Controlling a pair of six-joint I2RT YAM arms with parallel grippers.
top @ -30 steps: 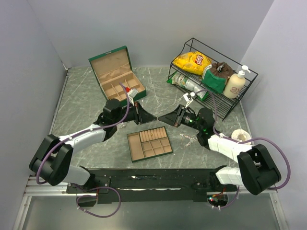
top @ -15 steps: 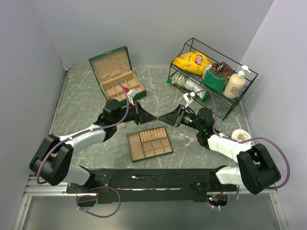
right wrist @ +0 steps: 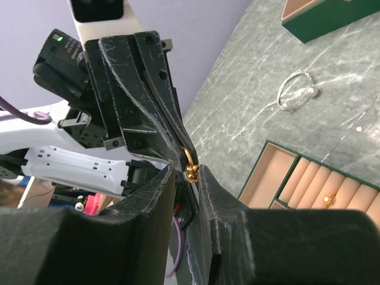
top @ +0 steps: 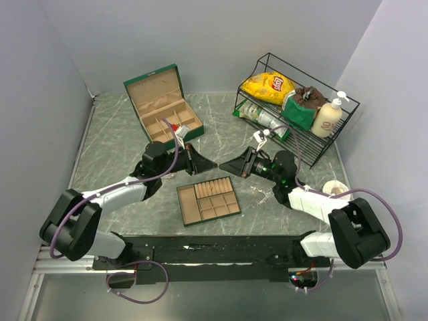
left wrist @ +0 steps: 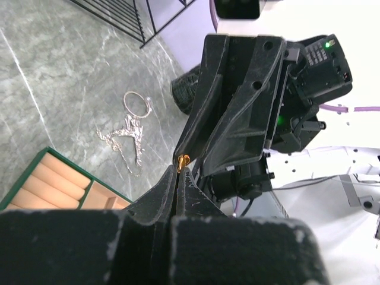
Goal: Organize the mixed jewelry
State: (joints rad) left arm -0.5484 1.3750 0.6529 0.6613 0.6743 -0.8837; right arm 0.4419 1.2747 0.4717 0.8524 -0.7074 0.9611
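My left gripper point(left wrist: 181, 167) is shut on a small gold ring point(left wrist: 183, 159) that sticks out of its tips. My right gripper point(right wrist: 187, 170) faces it tip to tip, open, and the gold ring point(right wrist: 189, 166) stands in the gap between its jaws. In the top view both grippers point(top: 215, 162) point(top: 223, 164) meet above the far edge of the flat tan tray point(top: 208, 200). Silvery chains point(left wrist: 127, 133) and a round wire bangle point(left wrist: 136, 104) lie on the table to the right of the tray. A beaded silver bangle point(right wrist: 297, 89) lies near the green box point(top: 160, 103). Another gold ring point(right wrist: 328, 199) sits in the tray.
A black wire rack point(top: 297, 137) at the back right holds a chips bag point(top: 269, 85), a brown pouch and a pump bottle point(top: 328, 117). A tape roll point(top: 334, 189) lies by the right arm. Grey walls close in the left, back and right sides.
Both arms have shifted very slightly to the left. The fingertips stay together over the tray's far edge, and the jaws have not changed.
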